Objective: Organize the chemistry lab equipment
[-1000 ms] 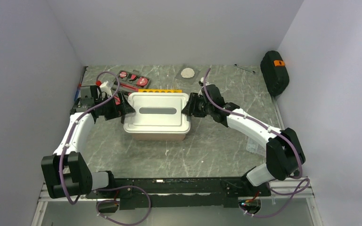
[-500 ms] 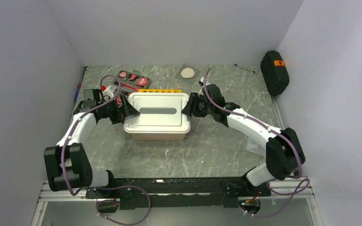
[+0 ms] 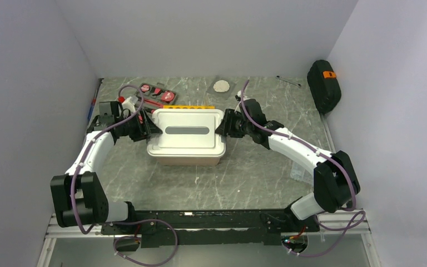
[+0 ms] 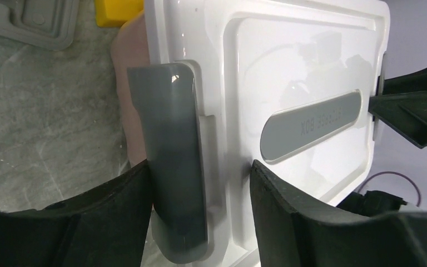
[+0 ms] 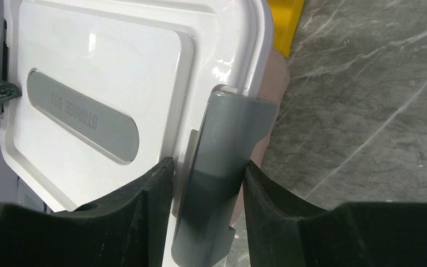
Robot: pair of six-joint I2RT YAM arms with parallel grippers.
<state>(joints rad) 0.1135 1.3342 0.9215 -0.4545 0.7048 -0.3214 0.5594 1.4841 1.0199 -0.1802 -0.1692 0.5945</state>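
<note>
A white-lidded storage box (image 3: pixel 186 130) stands mid-table, with a grey latch at each end. My left gripper (image 3: pixel 151 129) is at its left end. In the left wrist view its jaws (image 4: pixel 200 167) straddle the left latch (image 4: pixel 172 156): one finger touches the latch, while a gap shows before the other, which is over the lid (image 4: pixel 289 67). My right gripper (image 3: pixel 221 129) is at the right end, shut (image 5: pixel 207 165) on the right latch (image 5: pixel 222 167). Of the chemistry lab equipment, only the yellow test-tube rack (image 3: pixel 189 107) peeks out behind the box, its corner (image 5: pixel 286 22) visible past the lid.
A red-and-black tool kit (image 3: pixel 157 93) lies behind the box on the left. A clear bag with a white disc (image 3: pixel 221 85) and a small metal tool (image 3: pixel 288 81) lie at the back. A black case (image 3: pixel 323 85) leans on the right wall.
My left gripper has slid in onto the box's left end and its jaws have narrowed round the latch. The right gripper and the box have stayed put.
</note>
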